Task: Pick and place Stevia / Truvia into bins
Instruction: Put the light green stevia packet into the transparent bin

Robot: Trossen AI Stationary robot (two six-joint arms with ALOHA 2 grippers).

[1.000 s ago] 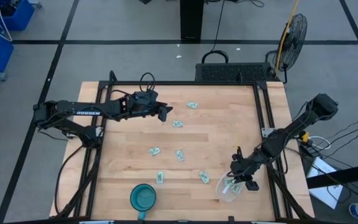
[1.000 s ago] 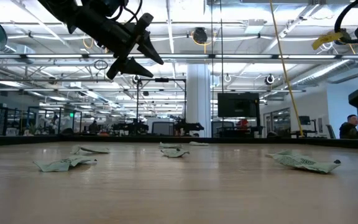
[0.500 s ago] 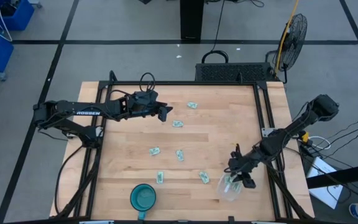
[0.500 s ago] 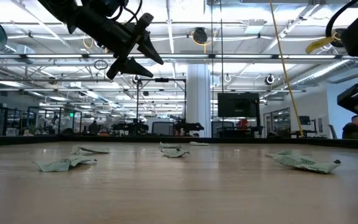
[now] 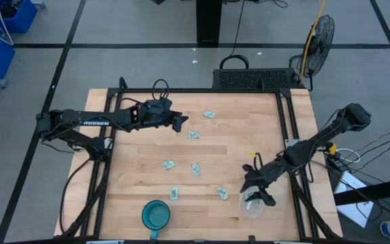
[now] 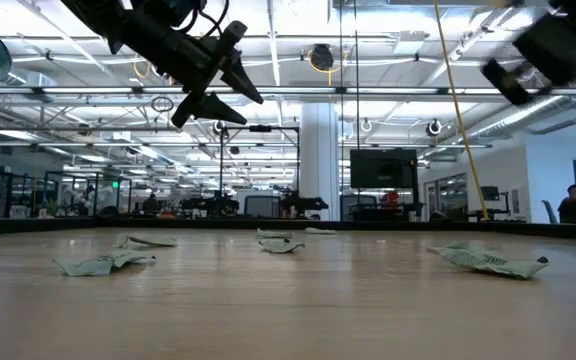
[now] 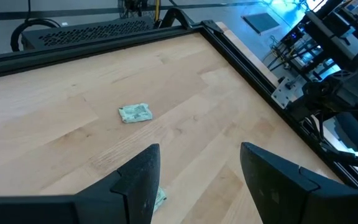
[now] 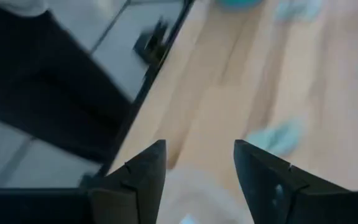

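Big wooden bench [image 5: 235,149], two dark arms over it. Left pincer [image 5: 179,125] up near the far side, gaping wide, holding nothing. Right pincer [image 5: 254,194] right above the clear tub [image 5: 250,207] at the near right corner, also spread, empty. Teal bowl [image 5: 156,215] along the near edge. Green sachets [image 5: 196,169] scattered mid-bench, a few in the tub.

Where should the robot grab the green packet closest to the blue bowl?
The packet lies flat on the table, just above the bowl, long side running up-down in the high view. Probably best to come straight down from above and pinch across its narrow middle; flat on the wood, there is no side to grip.
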